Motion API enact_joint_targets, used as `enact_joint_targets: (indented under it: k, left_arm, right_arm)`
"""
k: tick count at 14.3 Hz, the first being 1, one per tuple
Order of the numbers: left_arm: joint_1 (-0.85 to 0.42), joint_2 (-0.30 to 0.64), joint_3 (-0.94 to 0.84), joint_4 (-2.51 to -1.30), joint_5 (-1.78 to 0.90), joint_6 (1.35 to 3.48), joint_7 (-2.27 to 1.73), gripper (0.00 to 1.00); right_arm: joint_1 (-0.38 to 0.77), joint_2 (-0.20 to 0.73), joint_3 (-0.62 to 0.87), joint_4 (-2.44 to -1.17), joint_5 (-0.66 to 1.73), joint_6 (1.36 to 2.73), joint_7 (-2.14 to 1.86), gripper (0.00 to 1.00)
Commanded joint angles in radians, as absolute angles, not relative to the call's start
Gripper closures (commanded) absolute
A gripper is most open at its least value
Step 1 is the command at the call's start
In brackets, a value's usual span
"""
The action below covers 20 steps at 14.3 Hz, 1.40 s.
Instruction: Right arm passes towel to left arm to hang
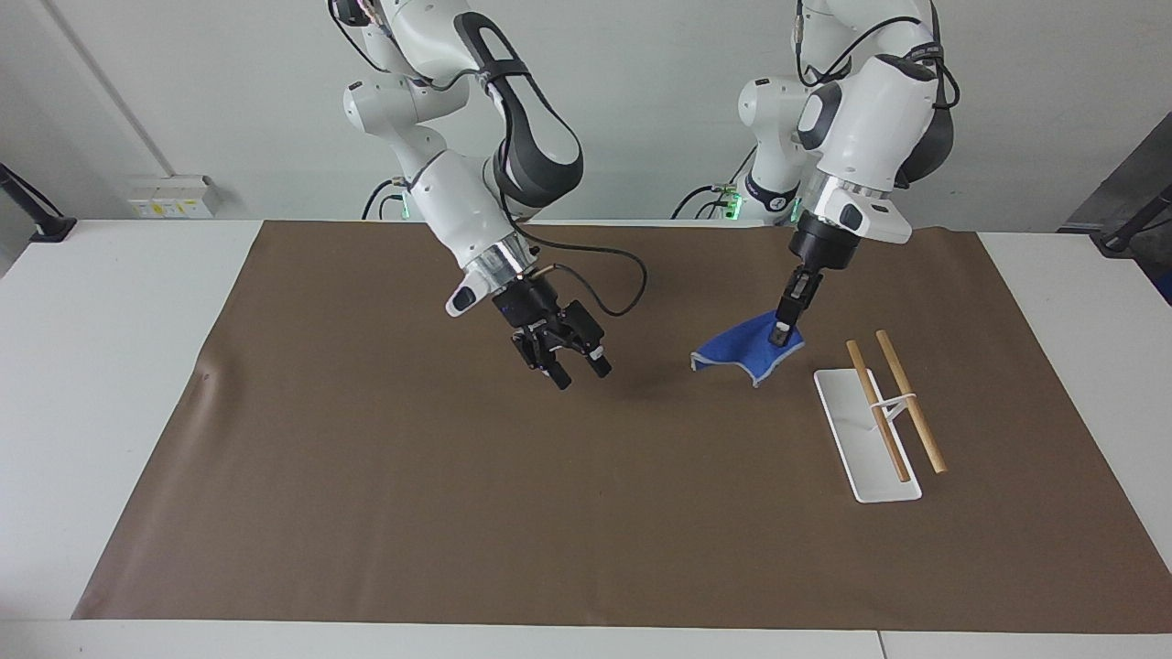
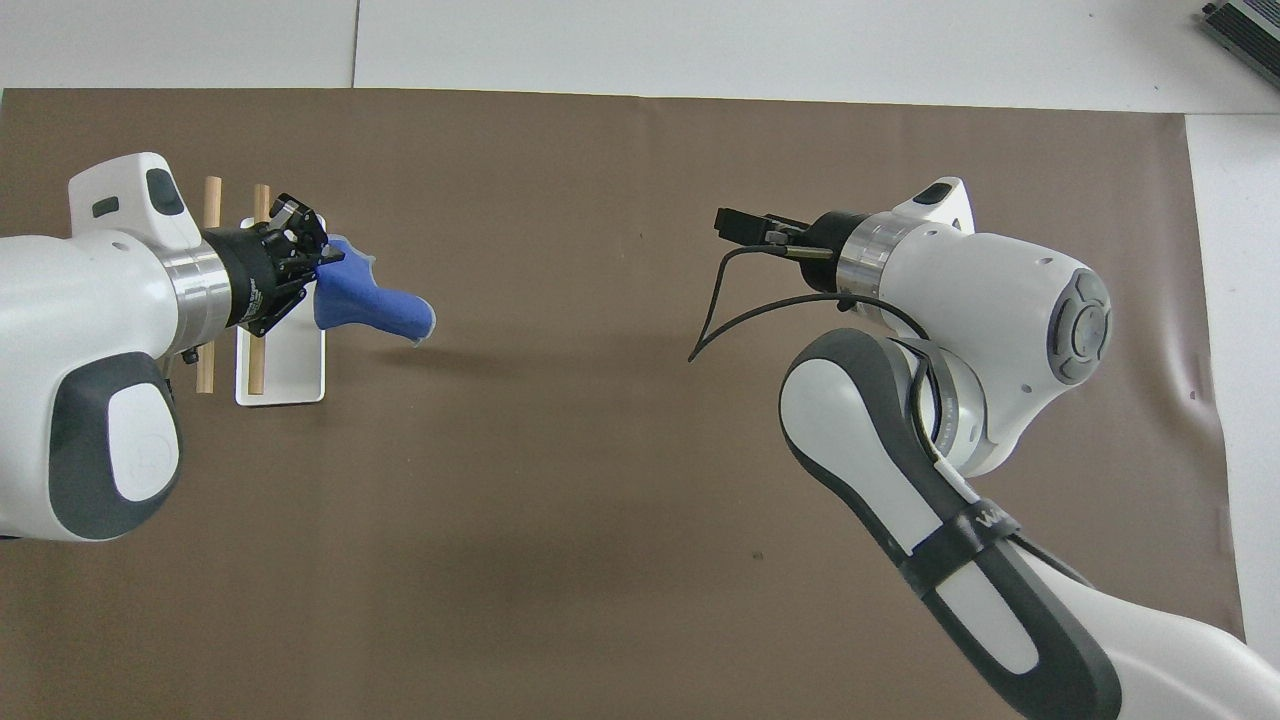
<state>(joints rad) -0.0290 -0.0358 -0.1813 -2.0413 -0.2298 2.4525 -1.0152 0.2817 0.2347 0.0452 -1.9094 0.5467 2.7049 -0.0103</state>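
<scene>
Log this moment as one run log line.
stage: handover done | left gripper: jaws shut on wrinkled bright blue cloth towel, beside white wooden-rod rack | right gripper: jaws open, empty, over brown mat

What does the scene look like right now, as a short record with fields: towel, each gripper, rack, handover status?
towel: blue towel, hanging in the air, pinched at one edge, beside the rack
left gripper: left gripper, shut on the towel, up over the mat next to the rack
right gripper: right gripper, open, empty, over the middle of the mat, apart from the towel
rack: white rack with two wooden rods, toward the left arm's end of the table, nothing hung on it
handover status: towel held by the left gripper alone; hanging not yet done
</scene>
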Motion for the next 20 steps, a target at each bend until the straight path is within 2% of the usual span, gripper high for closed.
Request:
enact_joint_targets:
  k: [1, 6, 10, 16, 20]
  left_arm:
    - [-0.025, -0.037, -0.100, -2.052, -0.215, 2.453, -0.924, 1.00]
    - [-0.023, -0.032, -0.032, -2.054, -0.216, 2.451, -0.908, 1.00]
    - [-0.023, -0.031, 0.014, -2.054, -0.216, 2.456, -0.907, 1.00]
    - [-0.015, -0.017, 0.067, -2.046, -0.216, 2.497, -0.914, 1.00]
    - [-0.014, -0.008, 0.092, -2.037, -0.216, 2.510, -0.914, 1.00]
  right_arm:
    - [0.213, 0.232, 0.052, -1.913, 0.367, 2.642, -0.031, 0.00]
    - [0.141, 0.226, 0.048, -1.885, 0.057, 2.498, -0.006, 0.00]
    - [0.123, 0.215, 0.029, -1.800, -0.033, 2.312, 0.055, 0.00]
    - [0.103, 0.091, -0.044, -1.746, -0.043, 2.025, 0.064, 0.00]
    - [0.015, 0.043, -0.038, -1.669, -0.028, 1.841, 0.060, 0.00]
